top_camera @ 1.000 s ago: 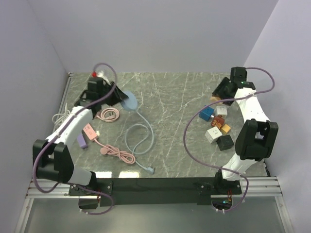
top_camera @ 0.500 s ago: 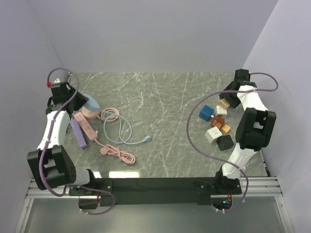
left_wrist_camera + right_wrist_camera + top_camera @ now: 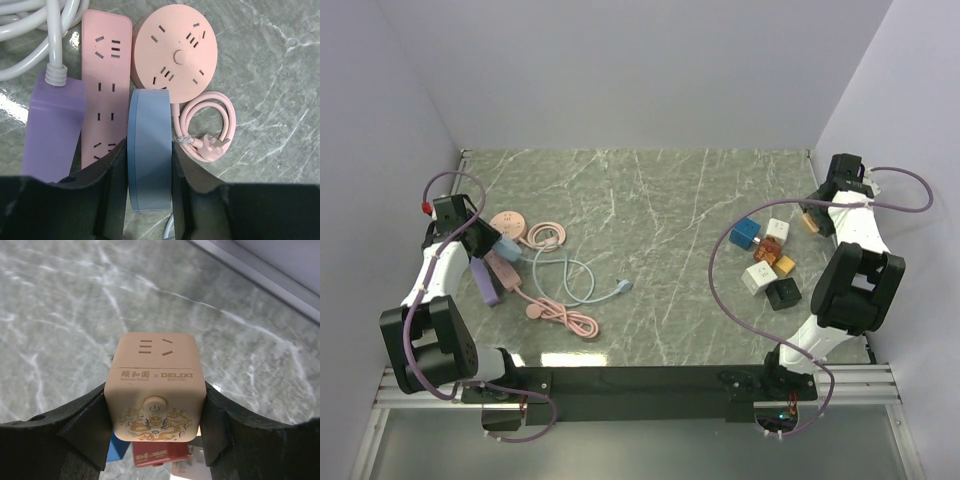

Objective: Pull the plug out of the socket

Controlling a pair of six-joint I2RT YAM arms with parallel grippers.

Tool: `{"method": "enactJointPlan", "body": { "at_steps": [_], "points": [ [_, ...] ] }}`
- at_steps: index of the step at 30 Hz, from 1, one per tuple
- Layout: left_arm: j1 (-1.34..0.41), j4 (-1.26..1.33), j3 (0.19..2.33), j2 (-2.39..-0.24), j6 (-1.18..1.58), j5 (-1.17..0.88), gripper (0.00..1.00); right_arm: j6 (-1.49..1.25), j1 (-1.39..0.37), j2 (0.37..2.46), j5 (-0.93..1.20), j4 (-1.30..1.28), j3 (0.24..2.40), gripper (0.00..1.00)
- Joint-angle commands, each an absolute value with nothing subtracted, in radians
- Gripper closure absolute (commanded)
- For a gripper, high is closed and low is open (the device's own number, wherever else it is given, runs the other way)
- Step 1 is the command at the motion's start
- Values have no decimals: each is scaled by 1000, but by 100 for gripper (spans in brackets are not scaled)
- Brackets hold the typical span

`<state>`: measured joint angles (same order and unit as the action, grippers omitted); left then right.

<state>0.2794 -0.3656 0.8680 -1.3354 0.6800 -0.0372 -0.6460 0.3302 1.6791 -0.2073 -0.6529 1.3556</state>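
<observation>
Wrist views: left tool pinched the stiff blue socket; right tool clasped a beige cube. The light plug lay free on the counter, probably best taken by its body.

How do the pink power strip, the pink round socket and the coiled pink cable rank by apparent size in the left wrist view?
1. pink power strip, longest, though close to the next.
2. pink round socket.
3. coiled pink cable, smallest.
</observation>
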Motion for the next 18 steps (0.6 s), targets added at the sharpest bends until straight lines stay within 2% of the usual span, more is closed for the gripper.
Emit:
{"method": "enactJointPlan", "body": {
  "at_steps": [1,4,6,7,10,16,18],
  "points": [
    [285,-342,871,-1292,690,-44,62,-696,339,1661,-256,-663,1316,100],
    [284,-334,873,-1272,703,-100,41,-716,339,1687,-232,-654,1281,100],
    [284,-322,871,-1250,696,-147,35,-716,339,1703,-189,-638,1247,100],
    [282,-327,874,-1244,695,-153,27,-716,337,1706,-175,-618,1236,100],
    [282,-348,891,-1217,680,-166,14,-721,337,1715,-132,-583,1189,100],
    [282,-383,917,-1154,670,-195,3,-709,314,1726,-101,-551,1131,100],
    [284,-373,917,-1137,676,-224,1,-707,313,1733,-103,-548,1123,87]
  ]
}}
